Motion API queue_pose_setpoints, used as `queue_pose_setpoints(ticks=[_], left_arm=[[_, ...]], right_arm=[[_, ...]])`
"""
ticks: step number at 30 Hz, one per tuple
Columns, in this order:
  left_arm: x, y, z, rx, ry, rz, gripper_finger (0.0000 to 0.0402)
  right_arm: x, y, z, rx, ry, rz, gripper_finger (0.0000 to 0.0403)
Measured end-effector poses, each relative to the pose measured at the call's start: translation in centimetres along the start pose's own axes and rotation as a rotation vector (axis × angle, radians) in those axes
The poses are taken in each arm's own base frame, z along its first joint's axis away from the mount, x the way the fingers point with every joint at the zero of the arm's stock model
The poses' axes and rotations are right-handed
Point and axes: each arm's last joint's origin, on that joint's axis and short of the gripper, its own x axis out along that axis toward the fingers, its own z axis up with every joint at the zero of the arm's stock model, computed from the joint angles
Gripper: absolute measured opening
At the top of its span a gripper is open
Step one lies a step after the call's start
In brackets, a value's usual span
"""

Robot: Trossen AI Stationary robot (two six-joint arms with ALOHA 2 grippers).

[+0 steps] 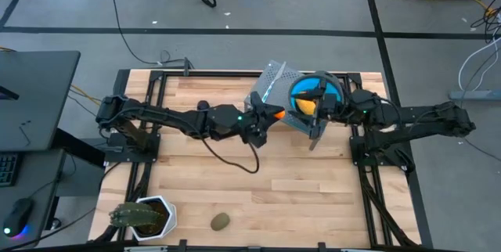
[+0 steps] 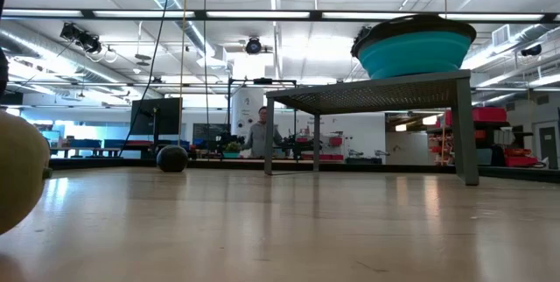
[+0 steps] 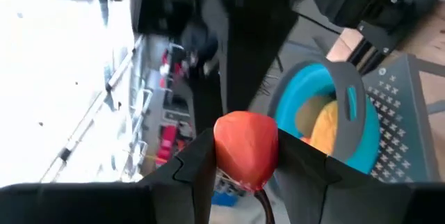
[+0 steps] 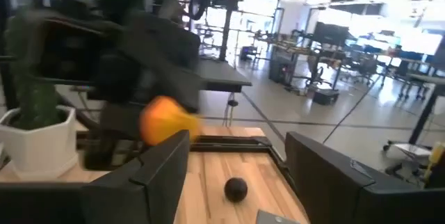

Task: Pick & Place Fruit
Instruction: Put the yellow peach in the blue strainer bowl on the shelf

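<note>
While the left gripper (image 1: 270, 115) hangs above the middle of the worktop (image 1: 297, 181), just beside the grey mesh stand (image 1: 275, 80), its fingers are clamped on an orange-red fruit (image 3: 245, 146), seen plainly between them in the left wrist view. On the stand sits a blue bowl (image 1: 335, 89) with a yellow fruit (image 1: 307, 105) already inside it. The right gripper (image 1: 319, 127) hovers at the bowl's near rim, its jaws apart and grasping nothing. An olive-brown oval fruit (image 1: 221, 221) lies alone near the worktop's front edge, beside the potted plant (image 1: 141, 217) at the front left corner. A dark round fruit (image 2: 171, 158) rests toward the far side of the worktop.
</note>
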Motion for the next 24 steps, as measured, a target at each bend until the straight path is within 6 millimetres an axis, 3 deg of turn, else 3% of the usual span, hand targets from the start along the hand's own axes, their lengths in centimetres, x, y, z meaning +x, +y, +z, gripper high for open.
queue_pose_setpoints(ticks=[8,12,24], left_arm=[[-0.2,0.0,0.2,0.113,0.055,0.023,0.0138],[-0.3,0.0,0.4,0.138,0.041,0.023,0.0138],[-0.1,-1.3,1.1,0.277,0.036,-0.006,0.0138]], right_arm=[[1.0,0.5,-0.1,0.06,-0.056,0.183,0.0302],[1.8,0.6,-0.6,0.066,-0.042,0.174,0.0321],[3.5,1.0,-1.2,0.102,-0.077,0.182,0.0325]])
